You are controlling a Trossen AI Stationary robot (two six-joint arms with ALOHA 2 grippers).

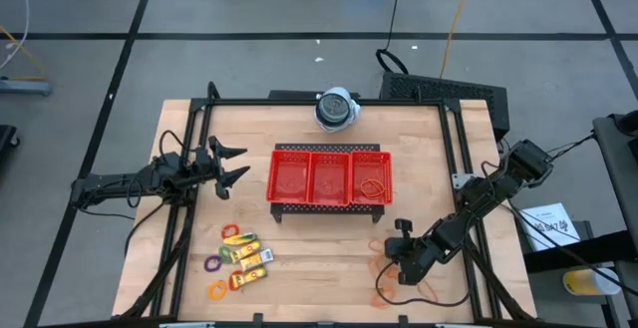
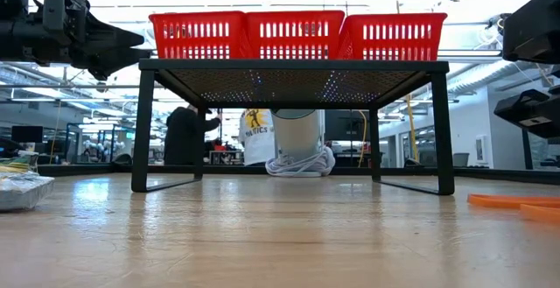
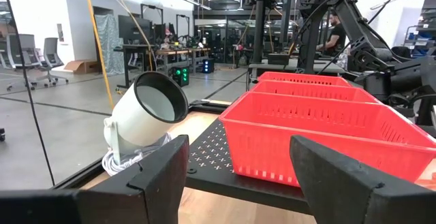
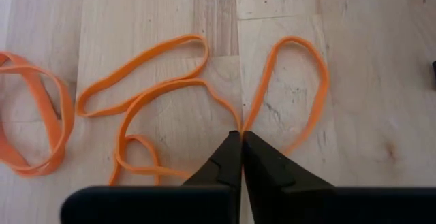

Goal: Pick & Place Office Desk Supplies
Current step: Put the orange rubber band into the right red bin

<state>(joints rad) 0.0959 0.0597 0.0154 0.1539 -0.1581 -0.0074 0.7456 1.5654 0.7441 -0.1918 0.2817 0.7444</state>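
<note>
Orange rubber bands [image 4: 170, 81] lie on the wooden table near its front right. My right gripper [image 4: 241, 137] is down among them, shut on one; in the high view this gripper [image 1: 387, 264] slants down at the bands [image 1: 384, 290]. Another orange band [image 1: 375, 186] lies in the right compartment of the red mesh tray [image 1: 329, 152]. Yellow packets [image 1: 249, 258] and coloured rings [image 1: 213, 264] lie at the front left. My left gripper [image 1: 231, 165] waits open, left of the tray and above the table. My right gripper pinches an orange rubber band between its two fingertips, at the spot [image 4: 240, 124] where two curved lobes of band meet. The fingers slant down from above. The band lies flat and slack on the table; whether one band or two is caught, I cannot tell.
The red tray stands on a black perforated stand [image 2: 293, 76] at the table's middle. A round white-grey device [image 1: 336, 109] sits behind it at the far edge. One more orange band [image 4: 34, 115] lies apart from the held one. Black rails [image 1: 464, 168] run along the table's sides.
</note>
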